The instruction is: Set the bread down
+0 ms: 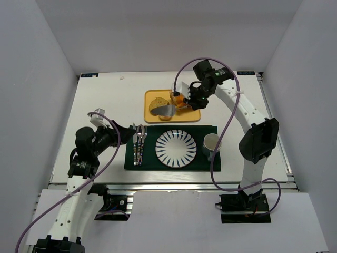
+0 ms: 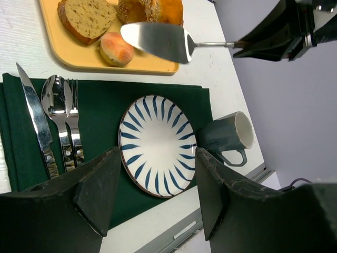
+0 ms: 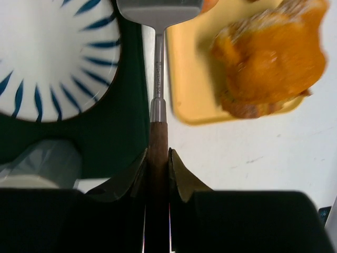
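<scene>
With my right tool pinching the spatula, I'd slide its blade flat under the bun at the tray's six o'clock.

Knife, spoon, fork on green cloth

I see my right gripper, jaws clamped on the spatula by its wooden handle. Its shaft runs between the striped plate and the yellow tray, which carries an orange loaf chunk.
</scene>
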### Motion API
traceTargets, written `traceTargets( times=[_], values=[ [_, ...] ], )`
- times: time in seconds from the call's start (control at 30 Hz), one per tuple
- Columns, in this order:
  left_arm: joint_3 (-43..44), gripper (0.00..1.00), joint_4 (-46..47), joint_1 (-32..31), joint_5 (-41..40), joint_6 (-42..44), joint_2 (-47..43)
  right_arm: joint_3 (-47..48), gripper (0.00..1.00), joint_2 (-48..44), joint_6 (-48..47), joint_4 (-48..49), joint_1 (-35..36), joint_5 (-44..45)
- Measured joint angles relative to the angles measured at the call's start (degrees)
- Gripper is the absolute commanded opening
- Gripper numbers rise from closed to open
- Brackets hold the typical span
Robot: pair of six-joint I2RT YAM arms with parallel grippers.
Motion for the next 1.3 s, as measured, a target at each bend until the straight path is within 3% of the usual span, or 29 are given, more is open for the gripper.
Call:
traceTargets(
  times=[0.33, 0.87, 1.3],
  values=[
    [-2.1, 0.68, 0.5, 0.0, 0.0, 0.2, -0.1, -3.1, 0.0, -1.1, -1.7, -9.3, -1.4, 7.1],
    [-2.8, 0.68, 1.0, 0.0, 0.0, 1.1, 0.2, -7.6, 0.0, 1.7, 7.0, -6.1, -4.1, 13.0],
    [-2.8, 0.68, 0.9, 0.0, 0.0, 1.3, 0.3, -7.6, 0.0, 3.2, 10.7, -4.8, -4.3, 10.8]
  ],
)
